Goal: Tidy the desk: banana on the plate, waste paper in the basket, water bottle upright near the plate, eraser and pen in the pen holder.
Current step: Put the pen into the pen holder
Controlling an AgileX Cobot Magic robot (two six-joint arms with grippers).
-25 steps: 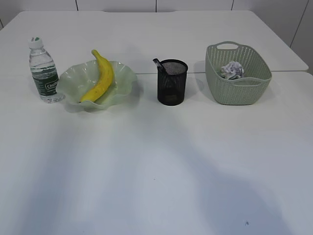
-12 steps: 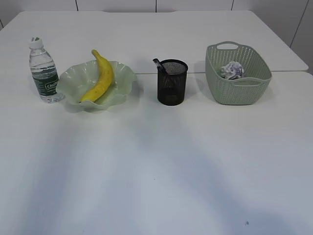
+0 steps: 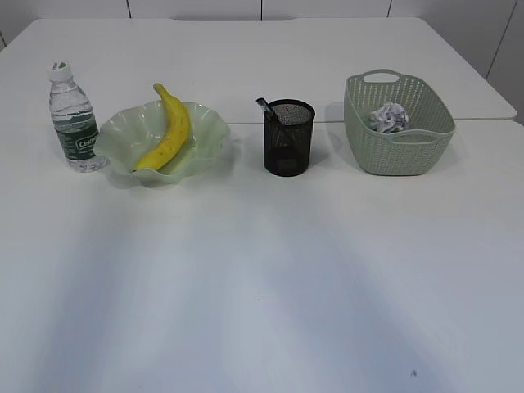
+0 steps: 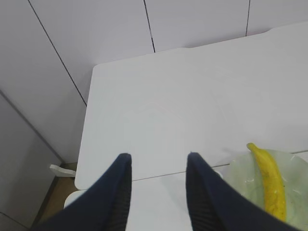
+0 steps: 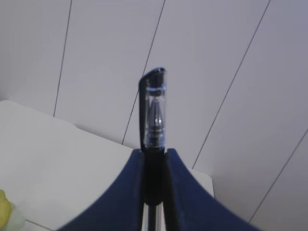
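Note:
The banana (image 3: 170, 131) lies in the pale green plate (image 3: 209, 131), and the water bottle (image 3: 74, 119) stands upright just left of it. Crumpled waste paper (image 3: 388, 117) sits in the sage-green basket (image 3: 397, 151). From the black mesh pen holder (image 3: 288, 139) a dark pen end (image 3: 264, 106) pokes out. The eraser is hidden. Neither arm shows in the exterior view. My right gripper (image 5: 155, 151) is shut on a pen (image 5: 155, 106) with a clear cap, held up against the wall. My left gripper (image 4: 159, 156) hangs open and empty over the desk (image 4: 159, 110), left of the banana (image 4: 270, 180).
The white desk (image 3: 262, 270) runs wide in front of the row of objects. A seam crosses the tabletop behind them. In the left wrist view the desk's left edge and the floor beside it show below a panelled wall.
No object on the desk has moved. The soft shadows on the front of the desk have faded and shifted.

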